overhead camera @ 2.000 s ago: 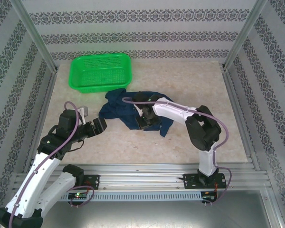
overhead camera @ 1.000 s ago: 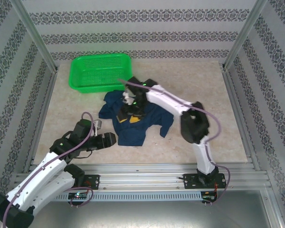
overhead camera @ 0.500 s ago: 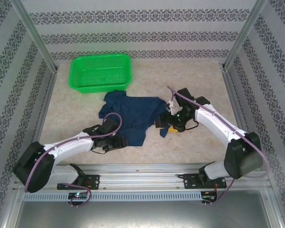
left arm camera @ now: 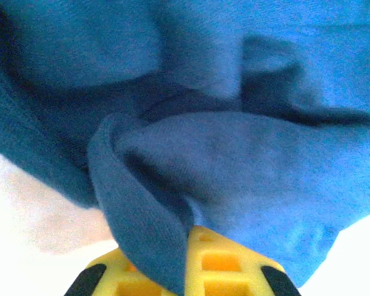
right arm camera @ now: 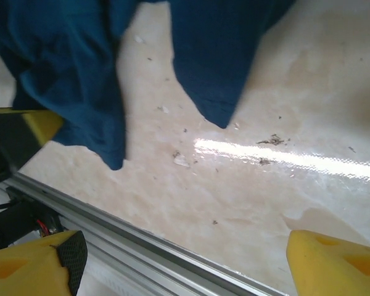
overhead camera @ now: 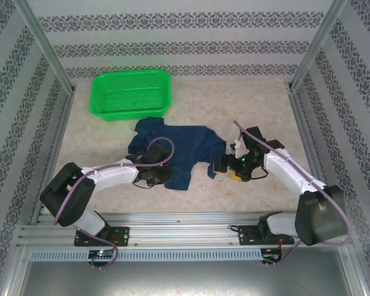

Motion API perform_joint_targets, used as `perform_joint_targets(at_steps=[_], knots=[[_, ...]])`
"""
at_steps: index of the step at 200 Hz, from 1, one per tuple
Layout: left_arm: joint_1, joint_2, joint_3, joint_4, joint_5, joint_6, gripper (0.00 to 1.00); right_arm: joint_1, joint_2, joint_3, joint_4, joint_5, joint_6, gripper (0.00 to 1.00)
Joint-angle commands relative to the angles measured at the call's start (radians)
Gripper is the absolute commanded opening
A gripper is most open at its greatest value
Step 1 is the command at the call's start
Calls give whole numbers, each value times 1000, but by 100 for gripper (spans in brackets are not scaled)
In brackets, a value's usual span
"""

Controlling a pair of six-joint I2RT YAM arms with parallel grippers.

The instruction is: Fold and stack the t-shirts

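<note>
The dark navy t-shirt (overhead camera: pixel 185 148) lies crumpled in the middle of the table, no print showing. My left gripper (overhead camera: pixel 158 176) is at its near left hem. In the left wrist view the yellow jaws (left arm camera: pixel 191 240) are shut on a fold of the blue t-shirt (left arm camera: pixel 234 166), which bunches up over them. My right gripper (overhead camera: pixel 226 166) lies low beside the shirt's right edge. In its wrist view it stands open (right arm camera: pixel 179 268) with bare table between the yellow fingers (right arm camera: pixel 333 262), and the t-shirt (right arm camera: pixel 68 74) hangs ahead of it at the upper left.
A green mesh basket (overhead camera: pixel 132 94) stands at the back left, just beyond the shirt. Aluminium rails (overhead camera: pixel 185 223) run along the table's near edge, close under the right gripper (right arm camera: pixel 142 237). Patterned walls close in the sides and back.
My left gripper has slid in under the shirt's near left hem and shut on it. The right gripper has drawn back slightly from the shirt's right edge and has opened.
</note>
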Motion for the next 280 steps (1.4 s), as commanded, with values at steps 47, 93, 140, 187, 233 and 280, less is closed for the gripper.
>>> perform_joint_targets(at_steps=[47,93,140,187,233,280], knots=[[49,-407,233,-388,-82,12,0,81,324,63,337,28,124,76],[195,-530,372,-534,-111,59,0,74,453,265,209,168,120,6],[356,-508,554,-579,-98,174,0,-36,180,567,-243,368,-182,3],[435,-390,673,-475,-51,233,0,-186,182,813,-314,474,-334,3],[486,-124,1091,-408,42,323,0,-211,305,1181,-230,509,-402,5],[492,-157,1129,-406,53,369,0,-188,137,954,-145,503,-396,7]])
